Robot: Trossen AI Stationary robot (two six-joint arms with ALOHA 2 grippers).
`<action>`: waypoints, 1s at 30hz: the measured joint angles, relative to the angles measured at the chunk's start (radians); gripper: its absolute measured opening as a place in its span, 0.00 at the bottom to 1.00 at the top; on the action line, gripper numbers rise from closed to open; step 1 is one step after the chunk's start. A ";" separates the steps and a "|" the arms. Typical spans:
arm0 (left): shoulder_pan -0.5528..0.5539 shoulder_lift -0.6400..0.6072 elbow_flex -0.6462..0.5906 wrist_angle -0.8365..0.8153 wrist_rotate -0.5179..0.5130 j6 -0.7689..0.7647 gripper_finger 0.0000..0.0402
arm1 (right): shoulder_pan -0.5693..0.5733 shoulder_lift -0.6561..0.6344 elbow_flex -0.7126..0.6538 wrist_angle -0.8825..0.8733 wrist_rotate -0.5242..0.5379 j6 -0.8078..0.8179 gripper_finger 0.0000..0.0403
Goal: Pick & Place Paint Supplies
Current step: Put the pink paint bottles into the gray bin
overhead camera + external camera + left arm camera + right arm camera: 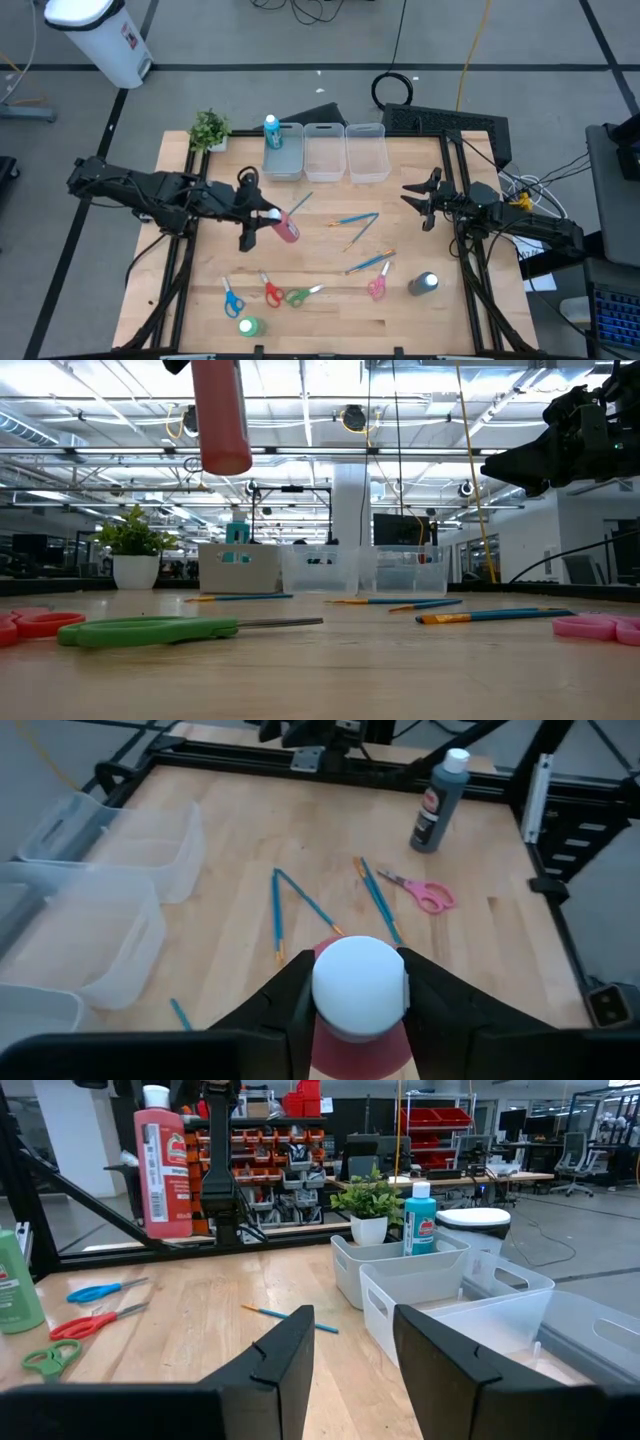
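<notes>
The left gripper (pixel 262 216) pinches the pink-red paint bottle (pixel 287 229) by its white cap, holding it in the air over the table (pixel 320 300), in front of the three clear bins (pixel 325 150). The blue bottle (pixel 272 132) stands in the bin nearest the potted plant (pixel 209 129). The right gripper (pixel 417 195) waits above the table's right edge — fingers spread, holding nothing. On the table lie the brushes (pixel 354 219), four scissors (pixel 272 293), the green bottle (pixel 250 326) and the dark grey bottle (pixel 423 284).
</notes>
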 joint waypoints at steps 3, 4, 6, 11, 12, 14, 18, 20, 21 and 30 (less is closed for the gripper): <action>0.000 0.000 0.000 0.001 -0.010 0.000 0.33 | 0.000 0.000 0.000 0.000 0.000 0.000 0.32; 0.000 0.000 0.000 0.001 -0.010 0.001 0.34 | 0.000 0.000 0.000 0.000 0.000 0.000 0.32; 0.000 0.000 0.000 0.001 -0.018 0.002 0.36 | 0.000 0.000 0.000 0.000 0.000 0.000 0.32; 0.006 0.005 0.000 0.001 -0.046 0.036 0.32 | 0.000 0.000 0.000 0.000 0.000 0.000 0.32; 0.010 0.006 0.000 0.001 -0.046 0.040 0.31 | 0.000 0.000 0.000 0.000 0.000 0.000 0.32; 0.020 0.007 0.000 0.001 -0.047 0.040 0.31 | 0.000 0.000 0.000 0.000 0.000 0.000 0.32; 0.049 0.007 0.000 0.002 -0.050 0.040 0.34 | 0.000 0.000 0.000 0.000 0.000 0.000 0.32; 0.064 0.007 0.000 0.002 -0.050 0.039 0.36 | 0.000 0.000 0.000 0.000 0.000 0.000 0.32; 0.070 0.007 0.000 0.002 -0.050 0.040 0.37 | 0.000 0.000 0.000 0.000 0.000 0.000 0.32; 0.146 0.007 0.000 0.001 -0.050 0.057 0.30 | 0.000 0.000 0.000 0.000 0.000 0.000 0.32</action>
